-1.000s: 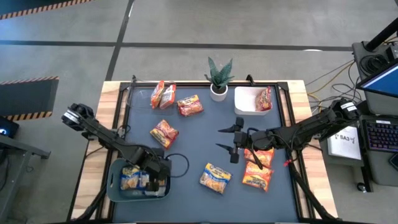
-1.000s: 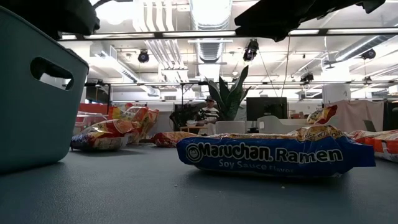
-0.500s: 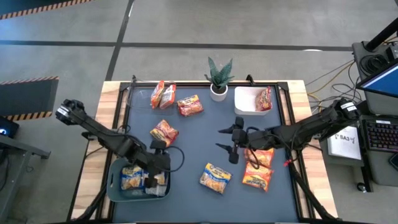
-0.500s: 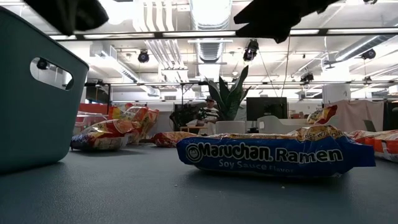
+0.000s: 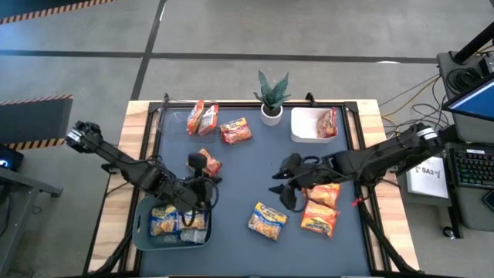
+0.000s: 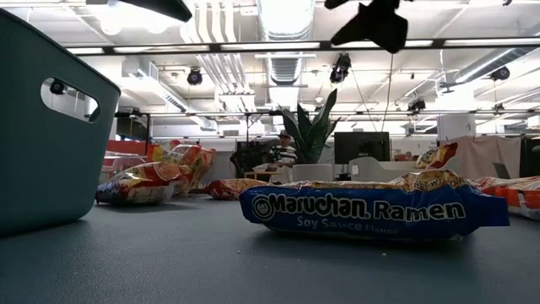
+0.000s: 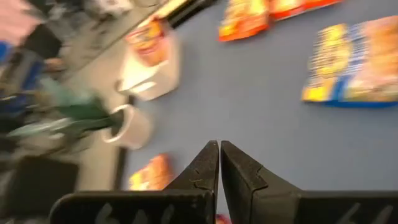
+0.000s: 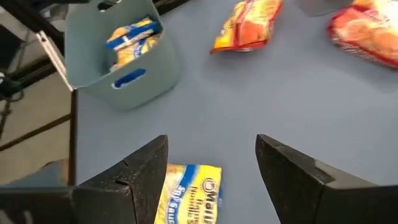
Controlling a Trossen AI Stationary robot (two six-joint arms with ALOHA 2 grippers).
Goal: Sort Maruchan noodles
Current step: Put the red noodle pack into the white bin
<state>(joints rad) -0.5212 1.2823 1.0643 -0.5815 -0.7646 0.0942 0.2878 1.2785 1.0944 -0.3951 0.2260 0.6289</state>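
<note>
Right gripper (image 5: 282, 185) spread wide at centre frame, just beside the blue-and-yellow noodle packet (image 5: 267, 218) lying lower centre, left gripper (image 5: 199, 164) pressed together above the grey bin (image 5: 143, 232) at lower left; risk: crinkly wrapper sliding from one-sided contact.

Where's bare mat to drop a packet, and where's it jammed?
Free: mat centre, between the orange packet and the yellow-blue packet. Also the near edge right of the grey bin. Crowded: the right tool over the orange packets.
</note>
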